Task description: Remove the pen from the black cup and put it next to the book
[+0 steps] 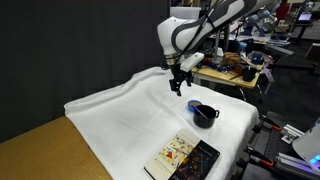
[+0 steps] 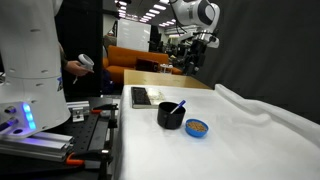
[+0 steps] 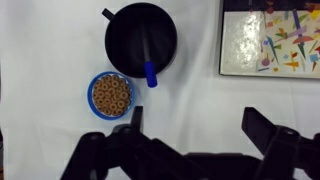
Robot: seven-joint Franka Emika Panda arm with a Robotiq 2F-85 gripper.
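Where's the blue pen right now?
In the wrist view, the pen leans inside the black cup, tip over its rim, between the blue bowl and the book.

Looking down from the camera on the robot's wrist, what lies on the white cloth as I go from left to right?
A small blue bowl of cereal rings → the black cup holding the blue pen → the book.

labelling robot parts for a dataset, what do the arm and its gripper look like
The arm has rounded white shells with darker sections between the joints. The gripper at its end is black. In the wrist view its two fingers are black, blocky and angular. No markings are legible.
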